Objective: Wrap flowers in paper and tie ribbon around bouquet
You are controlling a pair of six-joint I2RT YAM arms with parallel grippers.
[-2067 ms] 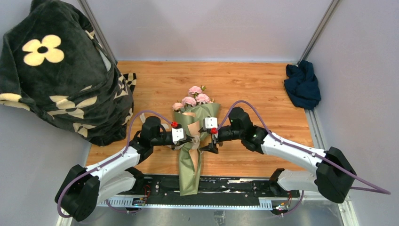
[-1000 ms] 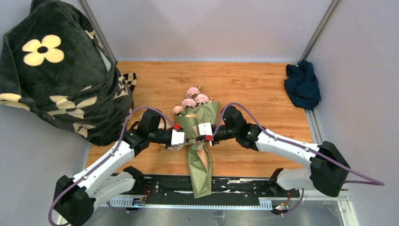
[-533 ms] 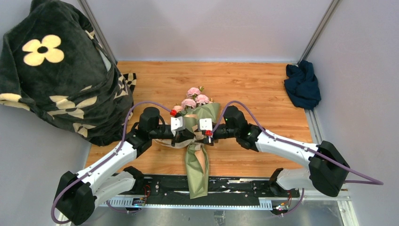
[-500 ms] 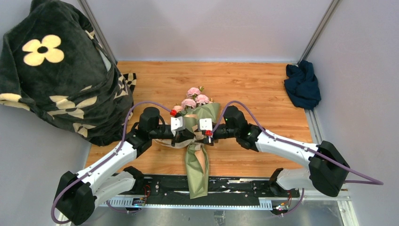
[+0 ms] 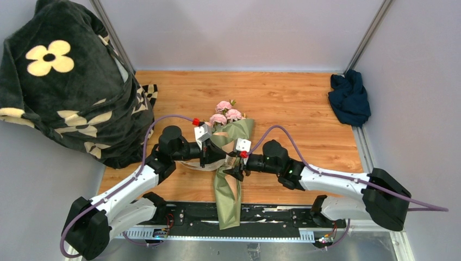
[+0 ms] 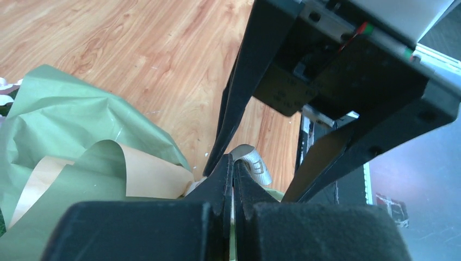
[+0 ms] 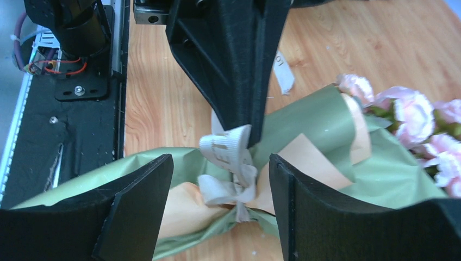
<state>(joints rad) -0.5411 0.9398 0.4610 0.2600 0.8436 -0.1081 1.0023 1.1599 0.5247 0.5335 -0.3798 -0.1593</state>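
The bouquet lies on the wooden table, its pink flowers [image 5: 225, 111] pointing to the back and its olive-green paper [image 5: 227, 190] tapering toward the near edge. A cream ribbon [image 7: 231, 168] is knotted around its waist over the tan inner face. My left gripper [image 5: 222, 157] reaches in from the left and is shut on a loop of the ribbon [image 6: 254, 165], which sticks out past its fingertips [image 6: 232, 163]. My right gripper [image 7: 220, 185] stands open, one finger on each side of the knot and touching nothing. In the right wrist view the flowers [image 7: 413, 114] show at the right.
A black blanket with cream flower prints [image 5: 65, 81] is heaped at the left. A dark navy cloth [image 5: 349, 98] lies at the back right corner. The black base rail [image 5: 282, 215] runs along the near edge under the paper's tip.
My right gripper has closed a little but is still open around the knot. My left gripper stays shut on the ribbon and has turned a little.
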